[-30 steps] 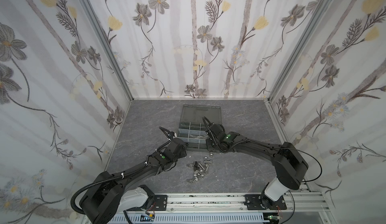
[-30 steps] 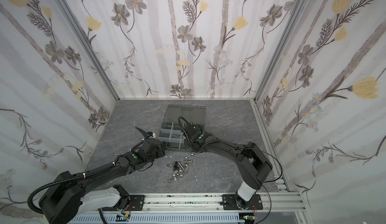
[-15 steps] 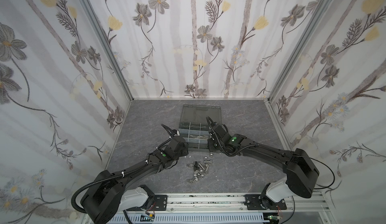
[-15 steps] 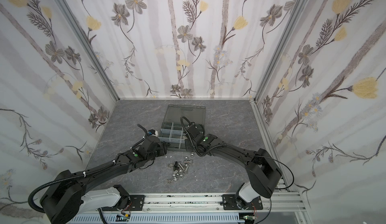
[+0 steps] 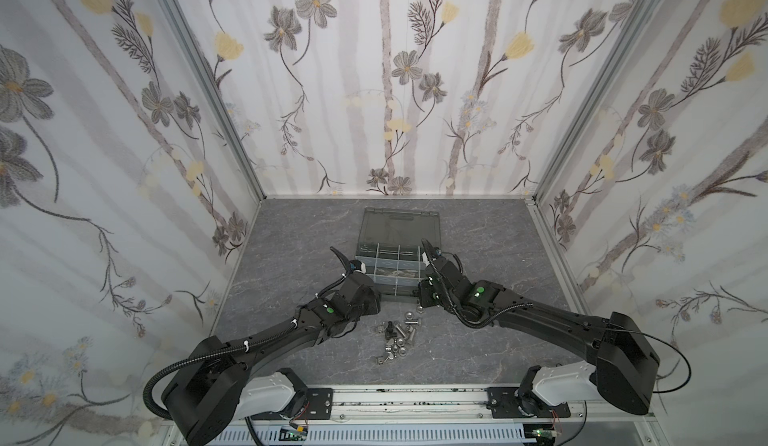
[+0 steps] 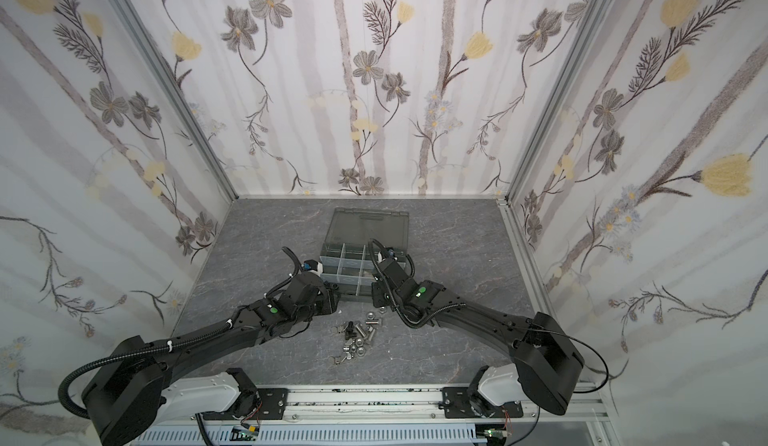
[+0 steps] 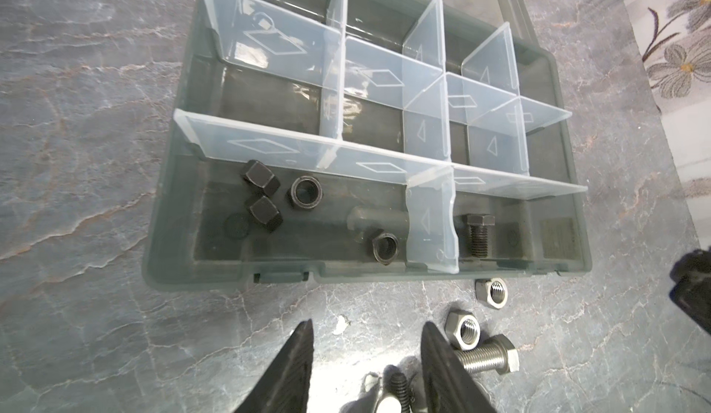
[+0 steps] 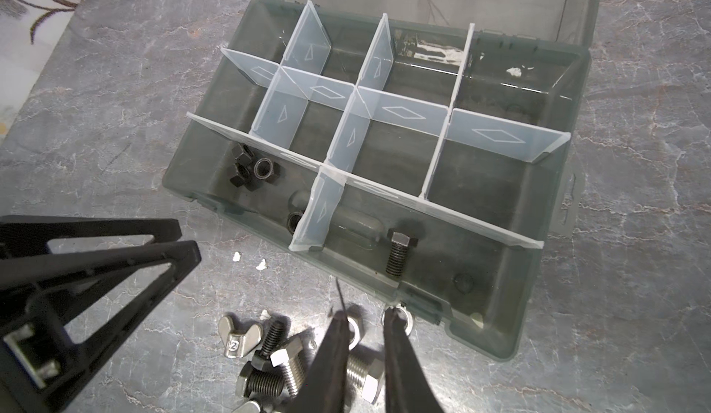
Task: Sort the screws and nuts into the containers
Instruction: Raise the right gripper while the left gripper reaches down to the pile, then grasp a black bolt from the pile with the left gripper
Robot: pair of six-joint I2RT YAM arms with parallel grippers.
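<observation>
Nuts (image 7: 261,178), screw (image 7: 478,234) in case (image 7: 215,281) front row (divider (image 7: 431,218) between); pile (image 5: 397,338) before case.

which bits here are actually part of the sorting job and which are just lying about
Part of the job:
organiser case with its divided compartments
black nuts and black screw, already inside, in separate compartments
loose silver nuts and silver screws on the table; probably the wing nut too

Just lying about:
white flecks on the table
</observation>
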